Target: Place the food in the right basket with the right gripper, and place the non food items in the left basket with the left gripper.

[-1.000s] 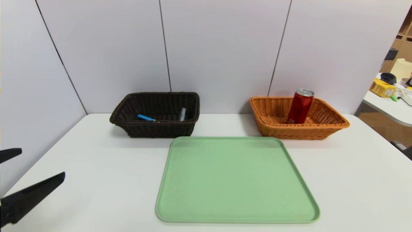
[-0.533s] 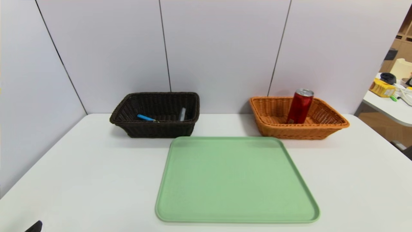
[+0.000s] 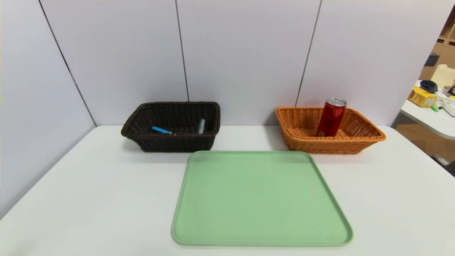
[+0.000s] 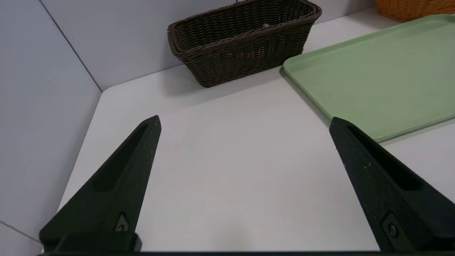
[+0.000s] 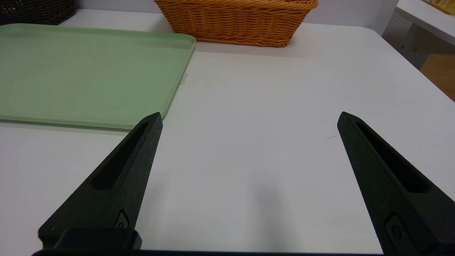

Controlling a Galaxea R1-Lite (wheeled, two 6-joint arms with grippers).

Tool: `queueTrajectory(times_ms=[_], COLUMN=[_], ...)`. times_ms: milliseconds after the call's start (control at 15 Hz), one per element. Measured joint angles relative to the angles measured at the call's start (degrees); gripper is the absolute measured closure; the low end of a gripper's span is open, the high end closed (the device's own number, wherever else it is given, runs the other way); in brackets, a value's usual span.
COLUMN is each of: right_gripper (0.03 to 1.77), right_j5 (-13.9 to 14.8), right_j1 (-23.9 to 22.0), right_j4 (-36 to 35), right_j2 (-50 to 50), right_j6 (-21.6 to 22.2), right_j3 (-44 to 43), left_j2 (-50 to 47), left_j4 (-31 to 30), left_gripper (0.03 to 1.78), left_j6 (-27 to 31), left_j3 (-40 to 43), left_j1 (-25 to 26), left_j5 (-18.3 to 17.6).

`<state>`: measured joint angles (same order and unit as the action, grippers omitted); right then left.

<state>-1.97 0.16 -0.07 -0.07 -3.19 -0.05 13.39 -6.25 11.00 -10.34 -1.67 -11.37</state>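
A tall red can (image 3: 331, 117) stands leaning inside the orange-tan right basket (image 3: 369, 137) at the back right. The dark brown left basket (image 3: 142, 140) at the back left holds a spoon with a blue handle end (image 3: 160, 129) and a narrow grey case (image 3: 201, 126). Neither arm shows in the head view. My left gripper (image 4: 244, 122) hangs open over bare table, short of the dark basket (image 4: 245, 39). My right gripper (image 5: 249, 117) is open over bare table, short of the orange basket (image 5: 238, 21). Nothing lies between either pair of fingers.
A large pale green tray (image 3: 261, 199) lies in the middle of the white table (image 3: 89, 199), just in front of both baskets. Grey panels close off the back and left. A second table with clutter (image 3: 432, 103) stands off to the right.
The left gripper's black fingers, seen at the head view's lower left a second ago, have drawn back out of that view. Baskets, can and tray have not moved.
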Motion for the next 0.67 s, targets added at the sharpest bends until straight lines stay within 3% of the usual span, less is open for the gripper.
queueTrajectory(times_ms=[333,600,667], right_gripper=[0.10,0.10,0.10], right_j5=[0.0,0.0,0.0], right_j1=[0.0,0.0,0.0], right_j4=[0.0,0.0,0.0], right_j2=[0.0,0.0,0.0], right_j6=[0.0,0.0,0.0], right_j3=[0.0,0.0,0.0], left_j2=[-9.9,-12.9,-13.2], left_j4=[1.7,5.0,6.5], left_gripper=[0.12,0.12,0.12], left_j6=[0.1,-0.3,-0.7], left_j3=[7.8,10.0,10.2], left_j1=[1.6,1.7,1.7], left_j5=[0.5,8.9,9.4])
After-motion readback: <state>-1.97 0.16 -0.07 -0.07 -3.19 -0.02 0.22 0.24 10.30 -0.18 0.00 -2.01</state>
